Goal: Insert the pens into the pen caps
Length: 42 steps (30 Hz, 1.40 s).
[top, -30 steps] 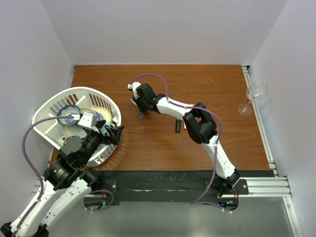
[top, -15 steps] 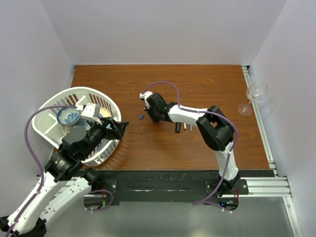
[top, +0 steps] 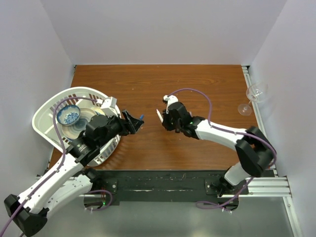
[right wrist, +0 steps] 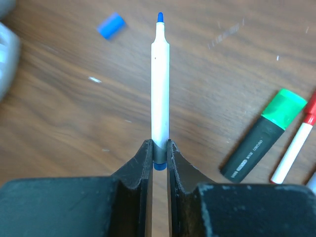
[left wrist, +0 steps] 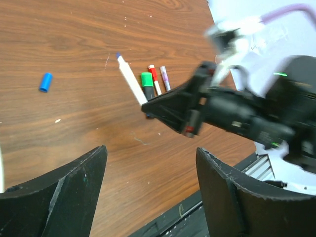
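Blue cap (right wrist: 110, 25) lies loose; my right pincer (right wrist: 159, 144) clamps the pen (right wrist: 160, 84), left pincer (left wrist: 150, 150) apart; I judge it not yet capped

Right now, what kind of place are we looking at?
Probably a lab robot test cell: a wood table boxed in by white walls, arms bolted to an aluminium rail, and unrelated props: a dish basket, a wine glass and pens.
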Motion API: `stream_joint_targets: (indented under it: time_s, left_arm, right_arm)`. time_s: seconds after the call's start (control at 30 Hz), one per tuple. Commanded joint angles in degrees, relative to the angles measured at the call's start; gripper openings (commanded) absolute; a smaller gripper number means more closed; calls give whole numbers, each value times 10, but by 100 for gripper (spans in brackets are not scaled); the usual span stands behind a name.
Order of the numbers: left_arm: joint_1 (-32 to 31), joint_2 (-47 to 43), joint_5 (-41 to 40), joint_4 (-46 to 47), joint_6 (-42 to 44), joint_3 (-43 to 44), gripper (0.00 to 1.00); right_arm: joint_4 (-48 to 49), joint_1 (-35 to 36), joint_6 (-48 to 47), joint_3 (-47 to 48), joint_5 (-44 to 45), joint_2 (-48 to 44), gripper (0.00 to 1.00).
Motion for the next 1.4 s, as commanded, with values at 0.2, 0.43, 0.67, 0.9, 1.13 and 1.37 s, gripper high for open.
stream_joint_targets:
  time_s: [0.2, 0.43, 0.67, 0.9, 1.13, 1.37]
  left_arm:
    - [2, 111, 10, 139, -6, 31, 72]
    - [1, 179, 22, 208, -8, 65, 71]
    - [1, 214, 45, 246, -13, 74, 71]
    - [-1, 228, 90, 262, -29, 64, 35]
    - [-2, 213, 144, 271, -28, 57, 0]
    - [-2, 217, 185, 256, -13, 66, 0]
  right_arm:
    - [146, 5, 94, -102, -89, -181, 0]
    - [142, 28, 112, -114, -96, -257, 0]
    - [142, 48, 121, -110, -94, -274, 0]
    - [142, 66, 124, -105, -86, -283, 0]
    - [106, 67, 112, -86, -107, -279, 41]
    - [83, 67, 102, -63, -120, -257, 45]
